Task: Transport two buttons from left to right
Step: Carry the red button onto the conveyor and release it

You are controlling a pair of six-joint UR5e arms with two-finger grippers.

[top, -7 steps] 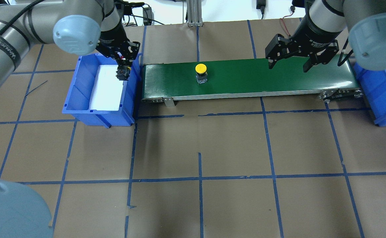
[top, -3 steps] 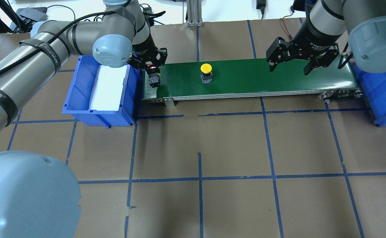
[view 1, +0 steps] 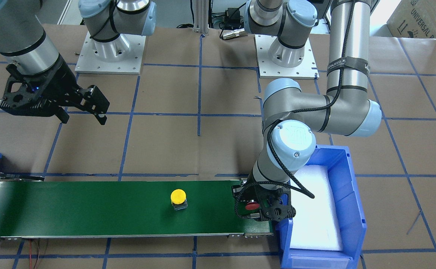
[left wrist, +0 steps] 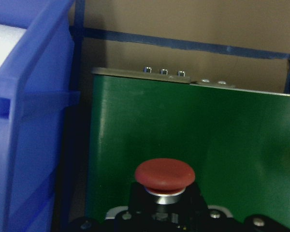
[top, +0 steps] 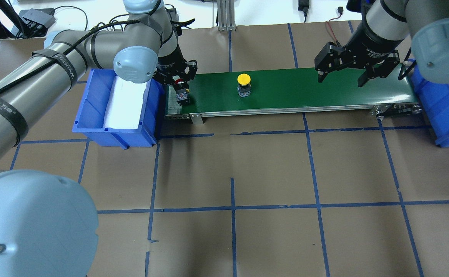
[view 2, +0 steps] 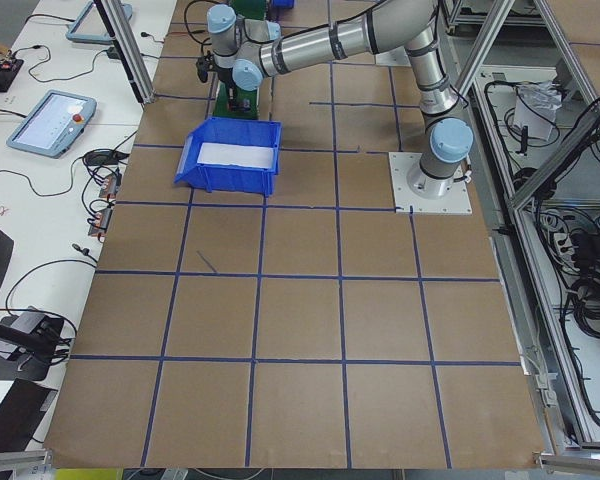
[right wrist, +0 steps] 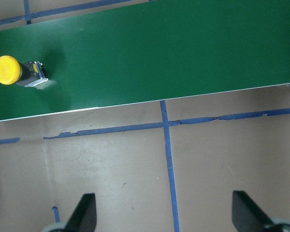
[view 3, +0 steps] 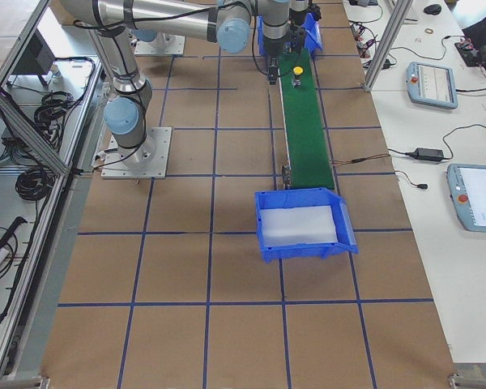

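Brown-papered table point(view 1: 165, 142), blue tape grid, green belt point(view 1: 91, 209) laid left-to-right across it.

Front view: left hand point(view 1: 258, 212) clenched on red button point(view 1: 251, 206), cap up, over the belt's end just beside left bin point(view 1: 356, 194). Yellow button point(view 1: 178, 198) upright on belt, near that hand, well apart from right hand point(view 1: 83, 120), which hangs spread and empty.

Overhead: red button point(top: 181, 95) low over belt, past the bin wall; contact cannot be told. Set-down spot judged straight below. Yellow button point(top: 243, 82) further right along the belt's long axis; right hand point(top: 340, 80) near right bin point(top: 439, 111).

Left wrist: red button point(left wrist: 164, 175) in grip, belt ahead.

Right wrist: fingers wide apart, yellow button point(right wrist: 14, 72) off toward the robot's left.
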